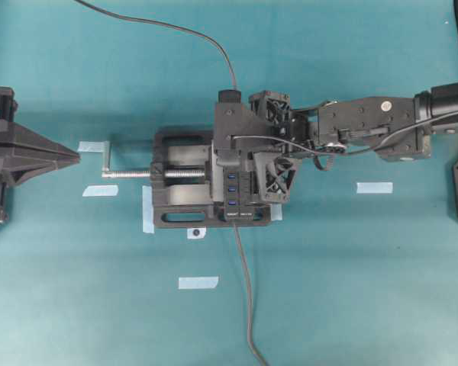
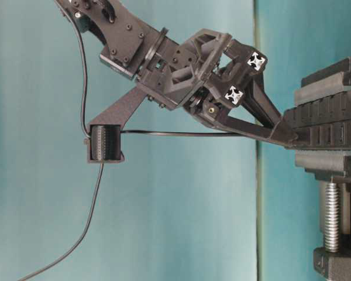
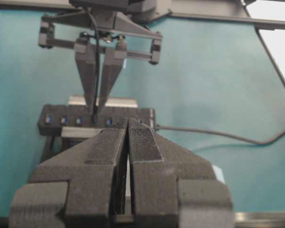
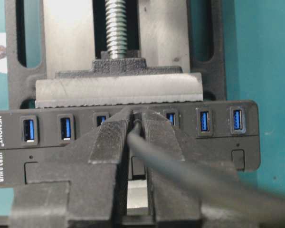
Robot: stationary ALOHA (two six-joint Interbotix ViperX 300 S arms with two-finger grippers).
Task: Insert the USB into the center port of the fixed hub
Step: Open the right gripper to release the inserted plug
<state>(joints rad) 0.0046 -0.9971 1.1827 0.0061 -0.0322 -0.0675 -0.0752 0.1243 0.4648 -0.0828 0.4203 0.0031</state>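
Plug first: the small black USB point(image 4: 136, 118) sits pinched between the tips of the right pincer point(image 4: 136, 124), right at the row of blue slots on the long black fixed hub point(image 4: 237, 142). Its nose is at the center port point(image 4: 137, 115), the 4th of 7, but the fingertips cover the slot, so how deep it sits cannot be told. And the right pincer is clamped on that USB, fingers nearly together, with the thin dark-grey cable point(image 4: 190, 175) running back out between them toward the camera.

Stepping out: the hub is gripped on its side in the wide black vise point(image 1: 179, 200), whose silver screw crank point(image 1: 126, 172) points left. From table level, the right pincer slants down into the hub's face. A thicker grey lead point(image 1: 246, 297) leaves the hub's lower end and trails across the teal desk point(image 1: 366, 290). Strips of pale blue tape point(image 1: 198, 282) dot the desk around the vise.

Over on the left, the left pincer point(image 3: 127, 130) is parked well clear of the vise, fingers pressed together on nothing, aimed at the hub.
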